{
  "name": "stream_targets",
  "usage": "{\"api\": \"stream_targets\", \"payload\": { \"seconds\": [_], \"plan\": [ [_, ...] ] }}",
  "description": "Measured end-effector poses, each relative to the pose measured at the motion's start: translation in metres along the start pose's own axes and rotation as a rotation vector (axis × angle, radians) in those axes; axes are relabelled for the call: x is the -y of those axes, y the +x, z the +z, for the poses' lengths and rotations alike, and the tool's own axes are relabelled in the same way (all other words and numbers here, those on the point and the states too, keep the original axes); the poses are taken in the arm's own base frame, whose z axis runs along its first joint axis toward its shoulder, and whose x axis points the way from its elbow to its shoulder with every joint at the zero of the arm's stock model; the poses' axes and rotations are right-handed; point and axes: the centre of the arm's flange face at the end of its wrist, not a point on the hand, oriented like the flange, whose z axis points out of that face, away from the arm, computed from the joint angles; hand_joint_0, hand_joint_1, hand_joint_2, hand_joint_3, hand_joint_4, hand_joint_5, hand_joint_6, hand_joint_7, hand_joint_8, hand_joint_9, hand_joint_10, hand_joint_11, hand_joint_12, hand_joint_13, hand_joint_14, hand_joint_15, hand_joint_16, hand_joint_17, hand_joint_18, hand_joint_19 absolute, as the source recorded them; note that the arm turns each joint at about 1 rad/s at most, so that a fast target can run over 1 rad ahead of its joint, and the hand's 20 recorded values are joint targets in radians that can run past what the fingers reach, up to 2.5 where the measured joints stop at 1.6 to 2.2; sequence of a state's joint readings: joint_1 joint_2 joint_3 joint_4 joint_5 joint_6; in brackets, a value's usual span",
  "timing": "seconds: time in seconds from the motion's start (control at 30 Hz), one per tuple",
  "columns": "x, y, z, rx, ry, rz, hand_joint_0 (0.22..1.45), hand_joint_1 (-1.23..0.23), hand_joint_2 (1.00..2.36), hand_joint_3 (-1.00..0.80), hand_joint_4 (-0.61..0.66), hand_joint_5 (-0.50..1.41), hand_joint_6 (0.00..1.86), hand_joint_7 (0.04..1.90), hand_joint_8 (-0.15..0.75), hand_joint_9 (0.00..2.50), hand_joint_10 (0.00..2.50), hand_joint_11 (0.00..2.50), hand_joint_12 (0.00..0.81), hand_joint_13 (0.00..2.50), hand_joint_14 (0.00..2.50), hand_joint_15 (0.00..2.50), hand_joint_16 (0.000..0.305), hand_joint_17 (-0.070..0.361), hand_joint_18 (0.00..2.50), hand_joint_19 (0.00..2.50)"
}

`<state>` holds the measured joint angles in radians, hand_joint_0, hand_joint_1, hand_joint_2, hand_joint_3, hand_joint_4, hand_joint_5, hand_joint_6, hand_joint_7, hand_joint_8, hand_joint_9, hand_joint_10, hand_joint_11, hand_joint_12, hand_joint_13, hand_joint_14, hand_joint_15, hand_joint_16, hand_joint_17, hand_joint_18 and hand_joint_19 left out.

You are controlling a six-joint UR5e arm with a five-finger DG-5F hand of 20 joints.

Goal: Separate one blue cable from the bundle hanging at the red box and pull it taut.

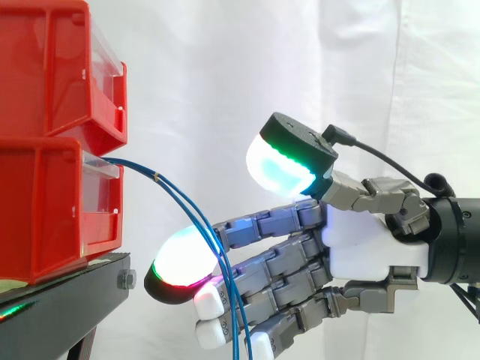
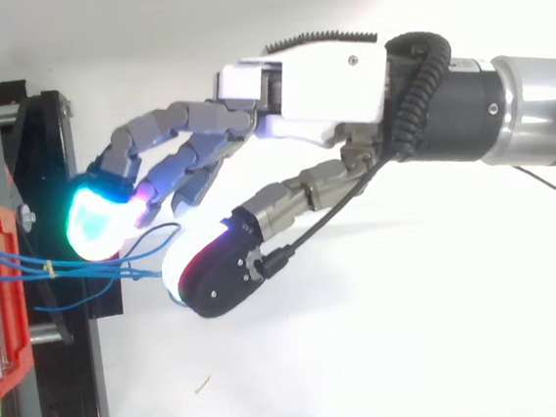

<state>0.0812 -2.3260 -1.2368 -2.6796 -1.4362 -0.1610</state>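
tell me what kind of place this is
Probably a robot lab bench: a white curtain behind, red bins on a black stand with blue cables, and a robot hand.

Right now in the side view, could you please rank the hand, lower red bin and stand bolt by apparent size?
1. hand
2. lower red bin, cut off at the view's edge
3. stand bolt

Glossy plastic red box [image 1: 52,210], seemingly metal stand [image 1: 75,291]
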Motion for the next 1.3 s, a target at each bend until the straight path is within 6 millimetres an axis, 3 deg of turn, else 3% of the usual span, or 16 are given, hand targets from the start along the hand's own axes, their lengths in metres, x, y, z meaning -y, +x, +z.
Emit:
{"api": "stream_targets", "payload": {
  "seconds": [0.3,0.83,1.3],
  "plan": [
    [0.022,0.012,0.012,-0.058,-0.041,0.092,0.54,-0.59,1.00,-0.50,0.28,-0.19,0.50,0.85,0.338,0.68,0.01,0.42,0.314,0.75,0.01,0.34,0.036,0.082,0.80,0.31],
    [0.019,0.013,0.017,-0.091,-0.088,0.117,0.57,-0.60,1.00,-0.49,0.29,-0.17,0.50,0.88,0.334,0.71,0.01,0.44,0.309,0.78,0.01,0.37,0.036,0.080,0.80,0.34],
    [0.011,0.005,0.017,-0.111,-0.099,0.120,0.63,-0.64,1.01,-0.34,0.27,-0.15,0.50,1.05,0.331,0.72,0.01,0.46,0.305,0.80,0.01,0.37,0.035,0.078,0.80,0.34]
  ]
}}
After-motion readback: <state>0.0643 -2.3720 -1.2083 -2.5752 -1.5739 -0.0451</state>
